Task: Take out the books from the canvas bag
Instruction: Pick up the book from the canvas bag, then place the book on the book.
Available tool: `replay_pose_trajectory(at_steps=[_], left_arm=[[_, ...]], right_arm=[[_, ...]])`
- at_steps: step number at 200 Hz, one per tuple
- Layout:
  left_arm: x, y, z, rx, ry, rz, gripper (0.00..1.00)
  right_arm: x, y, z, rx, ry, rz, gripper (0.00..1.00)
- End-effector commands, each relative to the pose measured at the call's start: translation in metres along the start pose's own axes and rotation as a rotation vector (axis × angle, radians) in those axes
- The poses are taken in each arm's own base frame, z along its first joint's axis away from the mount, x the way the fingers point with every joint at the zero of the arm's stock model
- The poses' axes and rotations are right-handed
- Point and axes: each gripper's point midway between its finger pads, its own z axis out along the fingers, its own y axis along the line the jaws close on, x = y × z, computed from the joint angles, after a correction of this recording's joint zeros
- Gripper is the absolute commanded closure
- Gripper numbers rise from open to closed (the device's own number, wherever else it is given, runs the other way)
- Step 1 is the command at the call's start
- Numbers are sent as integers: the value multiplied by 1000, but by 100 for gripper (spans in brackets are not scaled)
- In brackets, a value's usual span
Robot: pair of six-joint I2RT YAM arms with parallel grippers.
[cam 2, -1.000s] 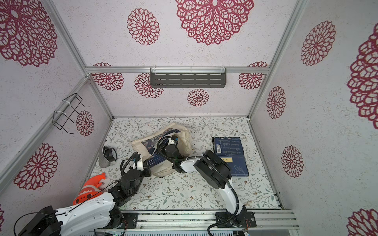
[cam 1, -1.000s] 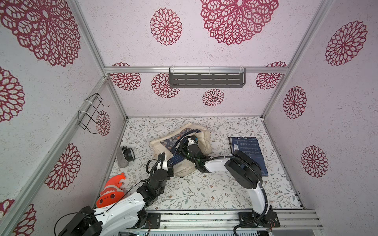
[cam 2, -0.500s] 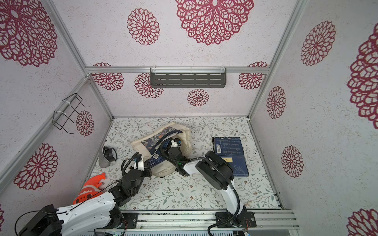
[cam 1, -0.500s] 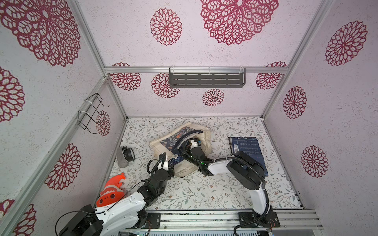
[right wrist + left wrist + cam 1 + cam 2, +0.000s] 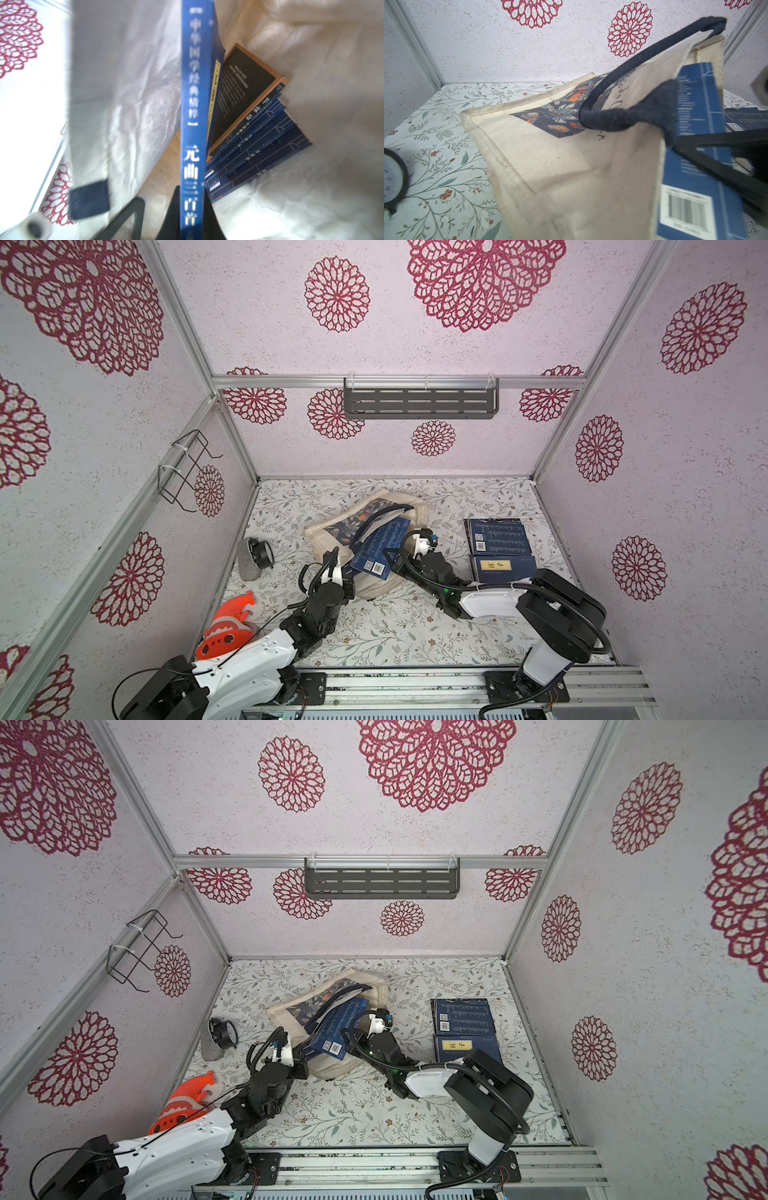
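Your right end effector (image 5: pixel 392 561) is clamped on 1 blue book (image 5: pixel 192 104), which sits half out of the canvas bag (image 5: pixel 320 537) on the table (image 5: pixel 407 635). Left end effector (image 5: pixel 341 569) is pinched on the bag rim. Navy strap (image 5: pixel 380 515) arcs across the mouth. Other books (image 5: pixel 255 128) lie inside. 2 piles of removed books (image 5: pixel 496 537) lie to the right. Dial (image 5: pixel 259 551) and orange toy (image 5: pixel 228 626) sit left, well clear.

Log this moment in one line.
left gripper: shut on cream canvas bag | right gripper: shut on dark-blue paperback book, partly out | two piles of books on table | more books inside
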Motion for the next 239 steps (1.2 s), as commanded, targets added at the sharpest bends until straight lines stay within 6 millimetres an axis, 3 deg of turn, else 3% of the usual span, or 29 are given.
replay_pose_trajectory(at_steps=[1,61,90,125,180,239], left_arm=[[-17,-8,-1,11,-30,-30,100],[-18,-4,-2,-9,-29,-32,100],[-19,-3,-4,-12,-35,-35,100],[-19,-3,-4,-13,-35,-34,100],[-18,-5,-2,-9,-32,-28,100],[-15,-6,0,-9,-25,-18,100]], right_arm=[[-32,37,-29,-81,-113,-101,100],[-80,29,-103,36,-305,-218,100],[-113,25,-145,110,-467,-232,100],[-146,1,-183,216,-632,-144,100],[-189,-42,-206,261,-769,38,100],[-214,-85,-201,309,-799,150,100]])
